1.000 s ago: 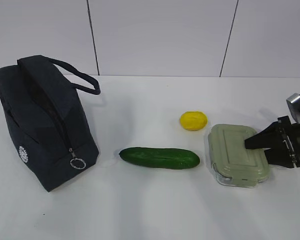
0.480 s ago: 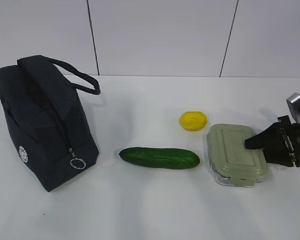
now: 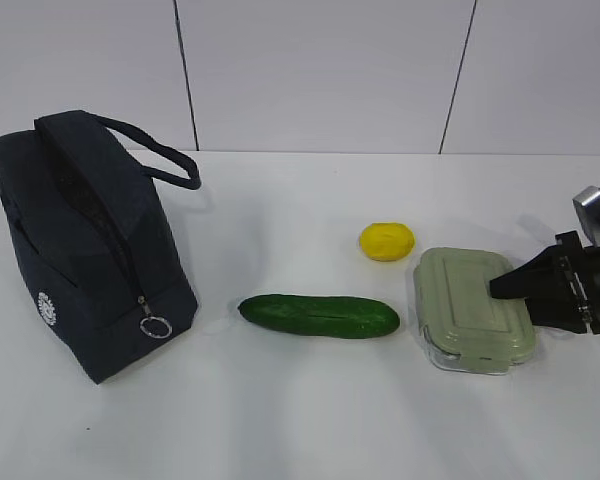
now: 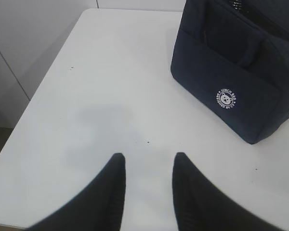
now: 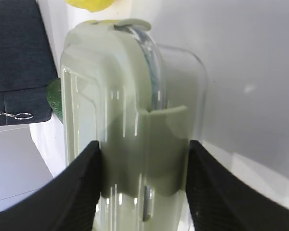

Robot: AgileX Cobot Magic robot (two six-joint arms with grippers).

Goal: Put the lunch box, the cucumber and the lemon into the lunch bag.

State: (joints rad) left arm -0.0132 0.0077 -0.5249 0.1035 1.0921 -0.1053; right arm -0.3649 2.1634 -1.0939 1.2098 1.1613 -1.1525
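Observation:
The sage-green lunch box (image 3: 468, 305) lies at the right of the table. My right gripper (image 3: 500, 290) reaches in from the right, one finger over the lid. In the right wrist view that gripper (image 5: 143, 144) has a finger against each face of the lunch box (image 5: 125, 96), shut on it. The yellow lemon (image 3: 387, 241) sits just behind the box's left end, and the cucumber (image 3: 320, 316) lies lengthwise to the box's left. The navy lunch bag (image 3: 90, 250) stands at far left. My left gripper (image 4: 149, 156) hangs open over bare table beside the lunch bag (image 4: 231, 62).
The bag's zipper ring pull (image 3: 155, 326) dangles at its near end, and its handle (image 3: 160, 160) loops toward the wall. The left table edge (image 4: 48, 72) runs close to my left gripper. A white panelled wall stands behind the table.
My right gripper's jaws have closed in onto the lunch box, which has shifted slightly. Bag, cucumber, lemon and left gripper have not moved.

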